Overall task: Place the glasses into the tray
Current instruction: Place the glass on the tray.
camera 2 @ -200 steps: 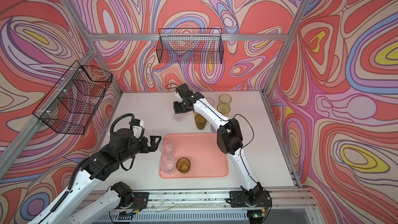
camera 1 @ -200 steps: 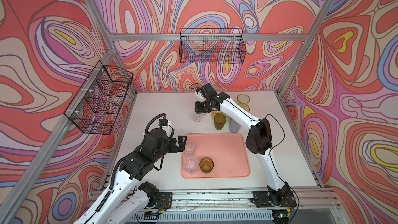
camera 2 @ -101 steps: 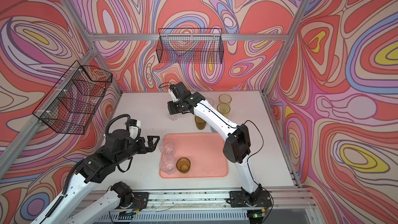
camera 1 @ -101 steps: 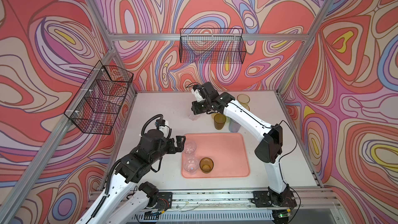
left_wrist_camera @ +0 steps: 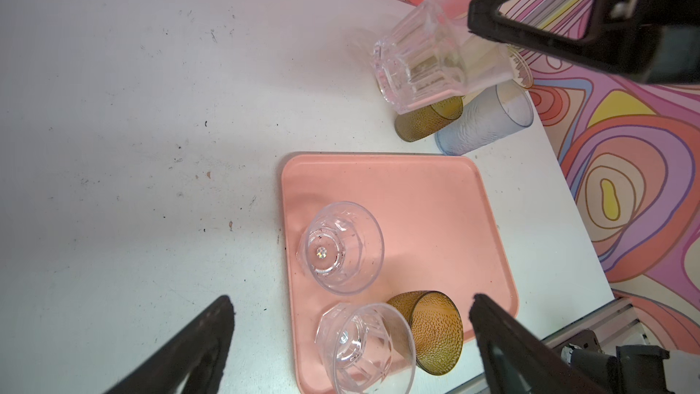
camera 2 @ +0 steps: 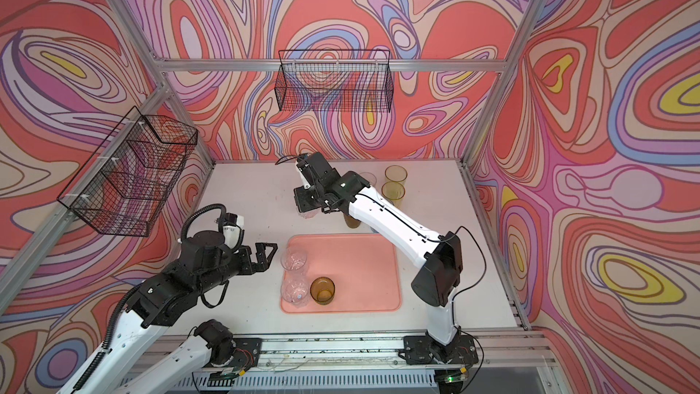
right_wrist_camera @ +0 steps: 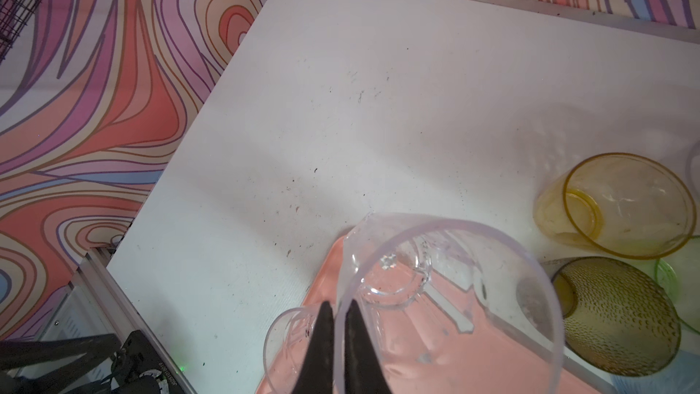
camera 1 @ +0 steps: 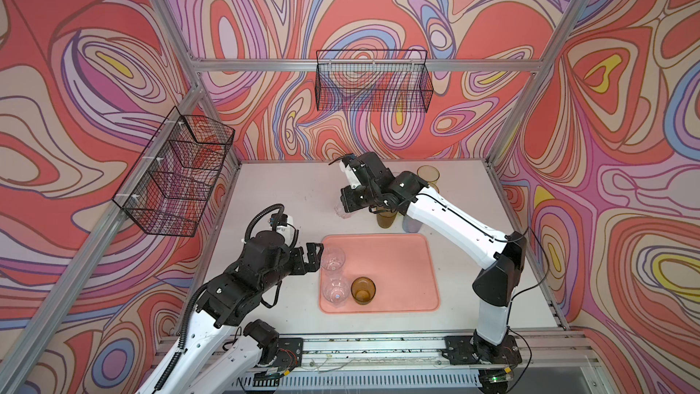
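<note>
- right fingers (right_wrist_camera: 324, 350): closed on the rim of the faceted clear glass (right_wrist_camera: 454, 278), one finger inside, one outside. The glass is tilted and off the table (camera 1: 272, 198), at approx. 11 o'clock of the tray (camera 1: 397, 271), just past its far edge.
- Vs. 1 sec ago: this glass, w/ the fingers, has come a little toward 6 o'clock, nearer to the tray. The R elbow has swung out toward 4 o'clock.
- left fingers (left_wrist_camera: 216, 320): wide open, nothing between them, at 9 o'clock of the tray, just beside its edge. Nearly the same place as 1 sec ago.
- In the tray, same as before: two short clear glasses (camera 1: 333, 259) along the 9 o'clock side, and the amber glass (camera 1: 363, 289) just beside the nearer one.
- On the table at 12–1 o'clock of the tray, not moved: olive-brown glass (camera 1: 385, 219), blue-grey glass (camera 1: 411, 223) next to it, and two yellow glasses (camera 2: 396, 174) further back.
</note>
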### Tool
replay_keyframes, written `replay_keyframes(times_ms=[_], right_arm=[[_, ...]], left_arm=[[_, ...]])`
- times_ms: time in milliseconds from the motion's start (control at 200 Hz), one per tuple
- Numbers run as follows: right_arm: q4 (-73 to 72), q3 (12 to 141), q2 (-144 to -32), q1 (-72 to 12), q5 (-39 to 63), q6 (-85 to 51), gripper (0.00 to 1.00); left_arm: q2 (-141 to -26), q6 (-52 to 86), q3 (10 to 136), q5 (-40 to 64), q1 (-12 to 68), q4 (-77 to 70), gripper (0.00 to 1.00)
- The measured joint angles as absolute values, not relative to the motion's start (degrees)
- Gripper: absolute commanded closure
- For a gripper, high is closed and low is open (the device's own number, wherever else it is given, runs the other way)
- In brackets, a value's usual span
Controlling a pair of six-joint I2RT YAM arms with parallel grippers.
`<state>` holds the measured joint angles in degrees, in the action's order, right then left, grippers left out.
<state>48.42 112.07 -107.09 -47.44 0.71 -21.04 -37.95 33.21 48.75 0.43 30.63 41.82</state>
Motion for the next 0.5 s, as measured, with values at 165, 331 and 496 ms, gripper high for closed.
replay_keyframes(times_ms=[165, 331, 496], right_arm=[[48.9, 107.4, -102.3, -49.1, -1.6, -22.2, 1.00], [50.0, 102.8, -98.1, -50.6, -3.9, -23.9, 1.00], [50.3, 98.7, -95.7, -51.7, -5.4, -25.4, 1.00]], left_arm=[[-38.0, 32.2, 48.8, 0.4, 30.6, 42.0, 0.00], [-38.0, 31.1, 48.8, 0.6, 30.6, 42.1, 0.00], [-37.8, 30.2, 48.0, 2.0, 30.6, 41.5, 0.00]])
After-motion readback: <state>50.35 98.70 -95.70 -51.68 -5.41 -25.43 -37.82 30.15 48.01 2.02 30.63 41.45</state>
